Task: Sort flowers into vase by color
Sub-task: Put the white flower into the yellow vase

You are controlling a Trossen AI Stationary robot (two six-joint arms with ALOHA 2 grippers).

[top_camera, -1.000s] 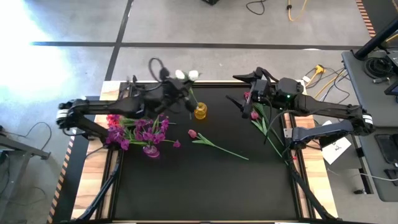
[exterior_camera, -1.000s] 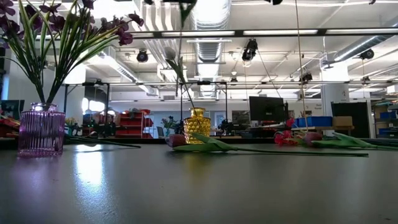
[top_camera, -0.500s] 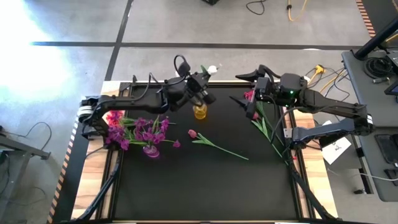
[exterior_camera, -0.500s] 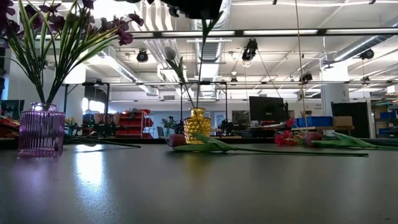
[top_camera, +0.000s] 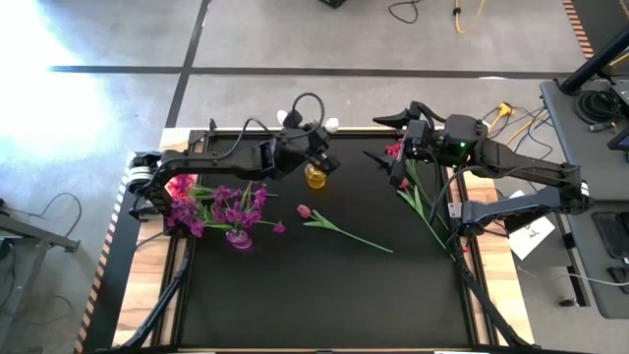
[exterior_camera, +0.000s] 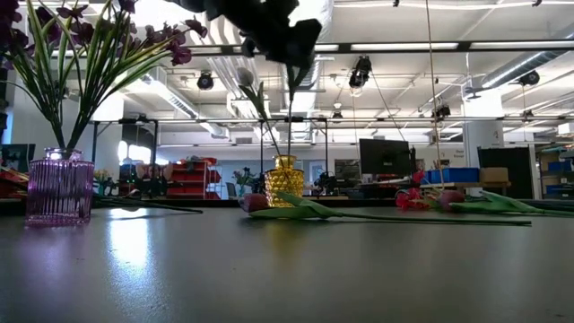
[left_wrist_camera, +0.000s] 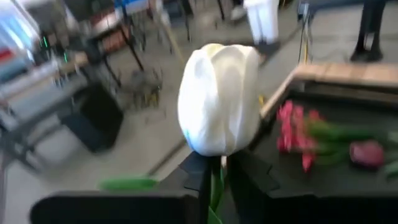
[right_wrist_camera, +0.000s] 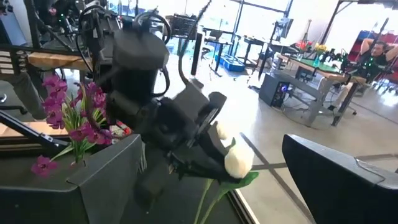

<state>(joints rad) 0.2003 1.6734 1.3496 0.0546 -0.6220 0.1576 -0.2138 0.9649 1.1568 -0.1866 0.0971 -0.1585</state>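
Observation:
My left gripper (top_camera: 321, 154) is shut on a white tulip (left_wrist_camera: 219, 99) and hangs over the yellow vase (top_camera: 315, 178) at the table's far middle. Another white tulip (exterior_camera: 245, 79) stands in that vase (exterior_camera: 284, 179). The purple bunches (top_camera: 231, 206) stand in the purple vase (exterior_camera: 58, 187) at the left. A red-pink bunch (top_camera: 179, 187) lies at the left edge. The pink bud (top_camera: 305, 210) lies on its long stem at mid-table. More red-pink flowers (top_camera: 401, 183) lie at the far right, below my open right gripper (top_camera: 381, 140). My left gripper pinches the white tulip's green stem (left_wrist_camera: 215, 182) between its two fingers, just under the flower head. The fingers come from the table's left, across the stem. The tulip is upright, and its stem (exterior_camera: 291, 117) hangs below the gripper down to the yellow vase's mouth (exterior_camera: 287, 157).
The black mat's near half (top_camera: 324, 295) holds nothing. Wooden strips run along the table's left (top_camera: 133, 295) and right sides. A paper tag (top_camera: 531, 236) lies at the right edge. Cables lie on the floor beyond the far edge.
My left gripper has carried the white tulip toward the table's right until it is over the yellow vase, then come down. The tulip has turned upright, and its stem now reaches the vase's mouth. My right arm has kept still.

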